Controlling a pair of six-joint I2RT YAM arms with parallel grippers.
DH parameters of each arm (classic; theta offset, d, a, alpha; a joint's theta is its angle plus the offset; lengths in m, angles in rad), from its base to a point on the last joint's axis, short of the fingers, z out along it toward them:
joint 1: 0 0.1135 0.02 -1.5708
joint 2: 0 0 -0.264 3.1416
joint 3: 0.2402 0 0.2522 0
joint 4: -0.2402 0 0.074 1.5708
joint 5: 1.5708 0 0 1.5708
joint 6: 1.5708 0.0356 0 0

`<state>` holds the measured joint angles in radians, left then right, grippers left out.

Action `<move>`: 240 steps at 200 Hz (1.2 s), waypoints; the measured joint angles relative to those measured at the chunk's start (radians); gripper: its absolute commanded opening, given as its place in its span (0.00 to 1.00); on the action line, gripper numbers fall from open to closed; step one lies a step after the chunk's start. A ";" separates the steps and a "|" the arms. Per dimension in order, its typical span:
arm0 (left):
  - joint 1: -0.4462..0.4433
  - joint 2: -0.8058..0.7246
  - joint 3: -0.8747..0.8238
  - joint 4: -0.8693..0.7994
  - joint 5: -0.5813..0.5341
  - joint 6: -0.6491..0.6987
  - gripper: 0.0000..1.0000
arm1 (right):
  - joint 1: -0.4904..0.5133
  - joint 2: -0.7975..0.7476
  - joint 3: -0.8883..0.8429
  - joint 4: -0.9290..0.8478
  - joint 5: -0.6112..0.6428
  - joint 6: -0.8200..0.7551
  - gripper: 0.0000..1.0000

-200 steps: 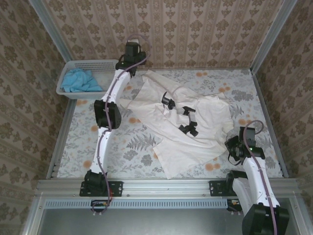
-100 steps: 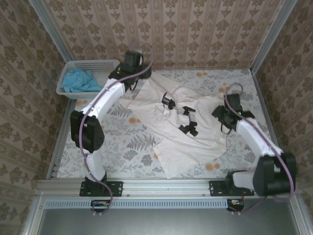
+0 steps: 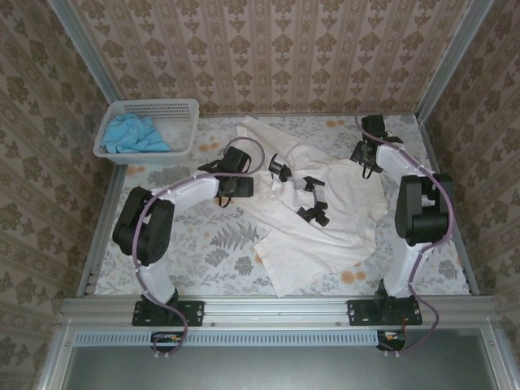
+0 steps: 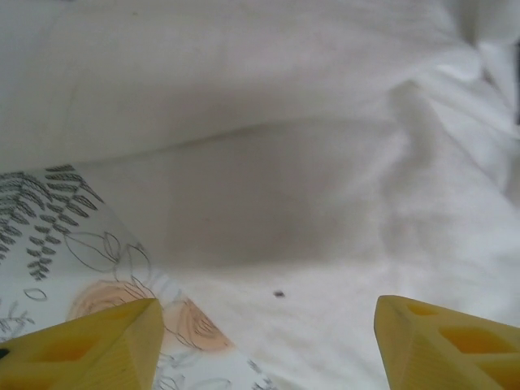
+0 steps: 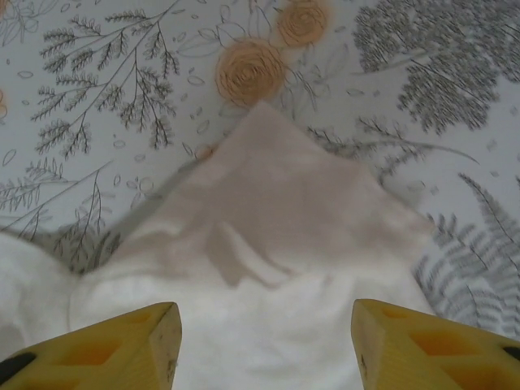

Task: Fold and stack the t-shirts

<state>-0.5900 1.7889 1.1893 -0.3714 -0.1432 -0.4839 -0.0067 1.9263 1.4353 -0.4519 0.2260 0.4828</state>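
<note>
My left gripper [image 3: 233, 188] hangs over the left edge of the cream-white shirt [image 3: 325, 219], its jaws spread wide with nothing between them. In the left wrist view my two yellow fingertips [image 4: 89, 345] stand well apart. The left one is over the bare flowered table cover [image 4: 57, 244] just outside the shirt's hem, and the right one is over the cloth itself. Beyond my left gripper [image 4: 266, 313] the cream-white shirt [image 4: 284, 122] runs away in soft shallow folds, with one long crease across it.

My right gripper [image 3: 366, 162] is at the far right corner of the same shirt, jaws also apart and holding nothing. In the right wrist view my right gripper [image 5: 264, 313] hovers above a pointed corner of the cream-white shirt [image 5: 268, 211]. The tip of that corner rests on the table cover [image 5: 122, 106] beside an orange flower print. I cannot tell from either wrist view whether my fingers touch the fabric.

The shirt lies rumpled and unfolded across the middle of the table [image 3: 203, 244], with some black marks near its centre that I cannot make out. Well apart from its far left corner stands a white perforated basket [image 3: 183, 110], and the sky-blue shirt [image 3: 134, 134] lies bunched inside it.
</note>
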 measured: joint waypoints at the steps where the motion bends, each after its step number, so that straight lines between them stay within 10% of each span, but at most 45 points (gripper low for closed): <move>1: 0.000 -0.001 -0.001 0.001 0.000 0.000 0.71 | 0.000 0.002 0.003 0.000 0.000 -0.002 0.56; 81: -0.012 -0.014 -0.079 0.053 0.029 -0.078 0.71 | -0.002 0.167 0.145 -0.035 -0.054 -0.091 0.36; 137: -0.027 0.003 -0.109 0.090 0.029 -0.116 0.44 | -0.002 0.177 0.158 -0.066 -0.070 -0.099 0.00; 203: -0.028 0.051 -0.110 0.111 0.011 -0.126 0.00 | -0.002 0.148 0.166 -0.076 -0.077 -0.081 0.00; 240: -0.031 0.052 -0.116 0.117 0.004 -0.127 0.00 | -0.004 0.083 0.191 -0.082 -0.100 -0.052 0.00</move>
<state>-0.6205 1.8412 1.0737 -0.2546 -0.1394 -0.6106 -0.0109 2.0094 1.6264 -0.5343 0.1265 0.4309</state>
